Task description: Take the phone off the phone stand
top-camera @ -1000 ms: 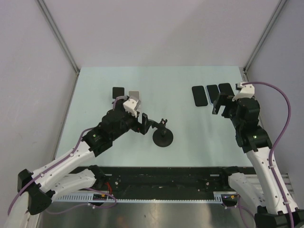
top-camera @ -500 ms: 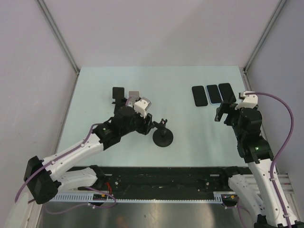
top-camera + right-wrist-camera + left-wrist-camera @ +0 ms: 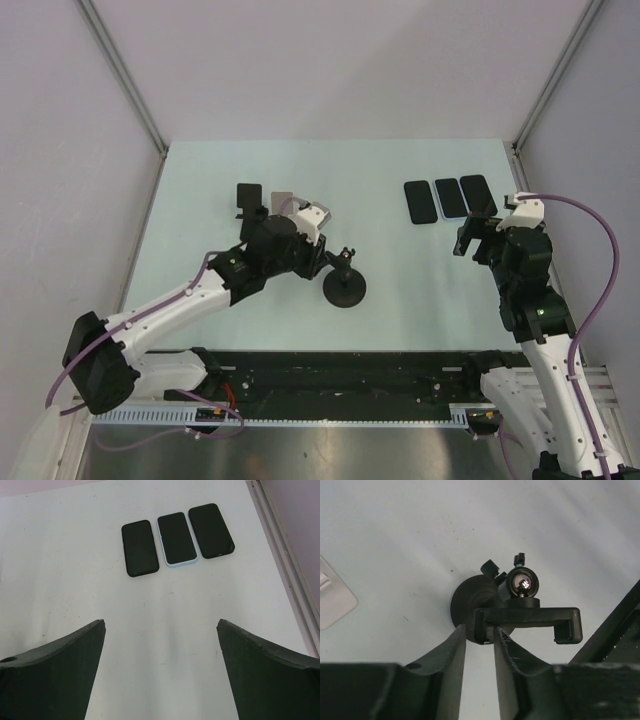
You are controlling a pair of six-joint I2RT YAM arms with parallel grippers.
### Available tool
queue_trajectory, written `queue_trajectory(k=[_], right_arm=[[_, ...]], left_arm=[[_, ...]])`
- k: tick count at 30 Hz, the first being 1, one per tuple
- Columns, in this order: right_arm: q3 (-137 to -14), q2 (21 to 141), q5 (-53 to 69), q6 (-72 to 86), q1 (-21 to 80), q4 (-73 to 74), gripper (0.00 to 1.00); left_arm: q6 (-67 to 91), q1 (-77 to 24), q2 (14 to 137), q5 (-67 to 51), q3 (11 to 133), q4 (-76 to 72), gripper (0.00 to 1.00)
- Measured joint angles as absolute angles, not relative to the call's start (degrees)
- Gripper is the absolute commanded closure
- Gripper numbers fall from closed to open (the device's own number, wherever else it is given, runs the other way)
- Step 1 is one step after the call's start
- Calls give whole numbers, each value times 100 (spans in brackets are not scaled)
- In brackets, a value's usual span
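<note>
Wrist view alone shows left claw [image 3: 480,629] closing on one end of phone stand [image 3: 530,616]; right claw [image 3: 161,622] gapes.

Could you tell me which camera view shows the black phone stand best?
Left wrist view: the black phone stand fills the centre, clamp end between the left gripper's fingers. Top external shows it small; right wrist misses it.

grey slab [image 3: 334,599] cut off, stand base [image 3: 466,598] half-hidden
</note>
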State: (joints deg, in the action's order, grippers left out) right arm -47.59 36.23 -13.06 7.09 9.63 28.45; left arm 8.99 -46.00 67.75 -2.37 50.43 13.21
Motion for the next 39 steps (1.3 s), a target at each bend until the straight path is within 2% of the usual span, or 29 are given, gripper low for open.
queue_trajectory(k=[1, 3, 4, 10, 16, 28, 39], right_arm=[[-4759, 3621, -1304, 709, 958, 2847, 0], [-4759, 3621, -1299, 709, 950, 2845, 0], [-4759, 3621, -1295, 709, 945, 2847, 1], [-4759, 3621, -1260, 709, 908, 2845, 0], [-4757, 3607, -1251, 707, 886, 2847, 0], [-4722, 3566, -1203, 709, 886, 2847, 0], [-4694, 3531, -1194, 709, 878, 2847, 0]], left_arm=[[906, -4600, 6796, -270, 5048, 1323, 83], [893, -4602, 6829, -325, 5059, 1337, 91], [908, -4604, 6838, -333, 5070, 1345, 100], [913, -4617, 6971, -82, 5282, 1463, 100], [987, -4595, 7406, 746, 5774, 1594, 100], [1675, -3688, 8219, 1925, 6193, 1125, 100], [2329, -3645, 8936, 2849, 6692, 856, 100]])
